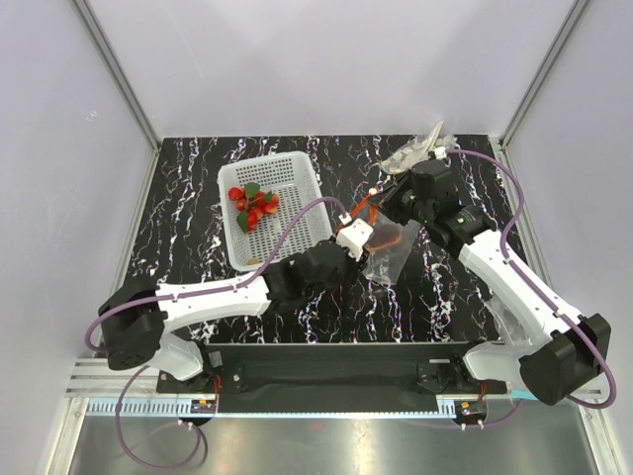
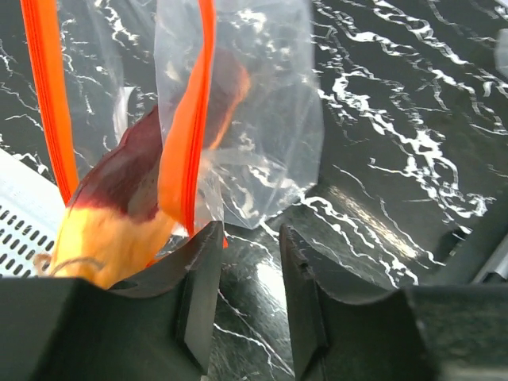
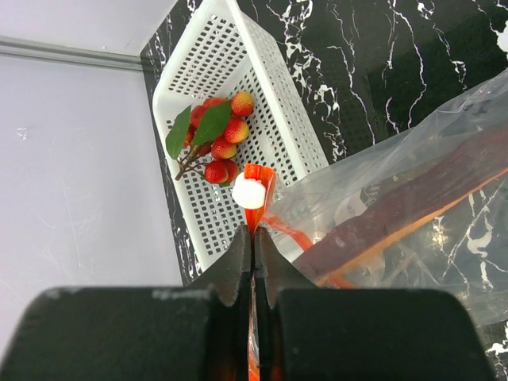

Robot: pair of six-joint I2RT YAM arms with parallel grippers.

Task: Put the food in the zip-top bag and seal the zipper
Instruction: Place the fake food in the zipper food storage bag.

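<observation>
Clamped flat on the narrow orange-red zipper strip (image 3: 260, 173) with the right end effector (image 3: 252, 234), jaws fully together, a white slider (image 3: 248, 193) just beyond the fingertips. Inside the clear thin plastic zip-top bag (image 1: 388, 259), over the black marbled tabletop (image 1: 188, 198): a long red-orange toy piece (image 2: 119, 190). Left end effector (image 2: 250, 234) partly open at the bag's edge, with nothing between its fingers. In the white plastic lattice basket (image 1: 297, 173): small red berries with green leaves (image 1: 254, 203).

The zipper (image 2: 49, 95) runs off the left wrist view's top; the basket (image 2: 20, 214) shows only a corner.
</observation>
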